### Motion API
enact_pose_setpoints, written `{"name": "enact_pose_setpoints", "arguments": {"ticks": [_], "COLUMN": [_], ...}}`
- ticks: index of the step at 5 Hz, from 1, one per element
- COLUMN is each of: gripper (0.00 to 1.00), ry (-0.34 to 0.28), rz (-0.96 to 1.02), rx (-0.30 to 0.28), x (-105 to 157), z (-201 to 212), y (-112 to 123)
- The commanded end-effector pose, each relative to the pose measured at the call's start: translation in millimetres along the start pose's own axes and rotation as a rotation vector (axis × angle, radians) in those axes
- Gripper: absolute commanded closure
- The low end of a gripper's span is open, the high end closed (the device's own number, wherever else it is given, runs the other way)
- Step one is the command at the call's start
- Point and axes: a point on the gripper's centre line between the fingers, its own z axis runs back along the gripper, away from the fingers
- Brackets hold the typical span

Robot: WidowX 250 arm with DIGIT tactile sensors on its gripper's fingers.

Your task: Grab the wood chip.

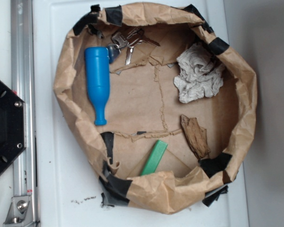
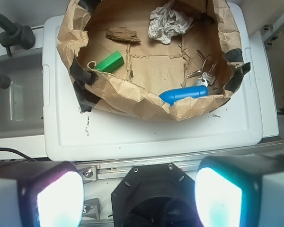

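The wood chip point(image 1: 195, 136) lies flat on the floor of a crumpled brown paper basin point(image 1: 61, 85), at about four o'clock in the overhead view. It is dark brown, rough and bark-like, elongated, with jagged edges. Nothing is on it, and it lies close under the basin's wall on that side.

My jaws stand open and empty: in the wrist view my two fingers point(image 2: 40, 194) sit wide apart at the bottom edge, their pads glowing pale and smooth, well back from the basin. From there the chip point(image 2: 122, 34) sits at about eleven o'clock inside the paper.

The basin's rim is rolled, creased kraft paper patched with strips of black tape point(image 1: 216, 164). It sits on a smooth white plastic desk point(image 1: 57, 189).

Near the chip, at six o'clock overhead, a glossy green rectangular block point(image 1: 154, 158) leans against the wall. At two o'clock rests a wadded, wrinkled white tissue point(image 1: 197, 72). A smooth blue plastic bottle shape point(image 1: 97, 80) lies at ten o'clock, its narrow neck pointing toward the bottom edge. Just beside its broad end, at twelve o'clock, is a bunch of metal keys point(image 1: 130, 41).
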Motion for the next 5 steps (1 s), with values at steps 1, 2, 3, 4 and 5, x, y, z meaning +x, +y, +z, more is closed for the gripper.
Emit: {"name": "enact_pose_setpoints", "arguments": {"ticks": [1,2,3,4,5], "gripper": [0.0,0.0,0.0,0.0,0.0], "ry": [0.0,0.011,-0.007,-0.017,-0.029], "rz": [0.0,-0.104,-0.217,-0.35,-0.445], "rx": [0.0,0.042,0.068,0.079,0.058], "x": [0,47,89,114,133], "z": [0,-30,-43,-68,-96], "y": [0,-4,-8,-11,1]}}
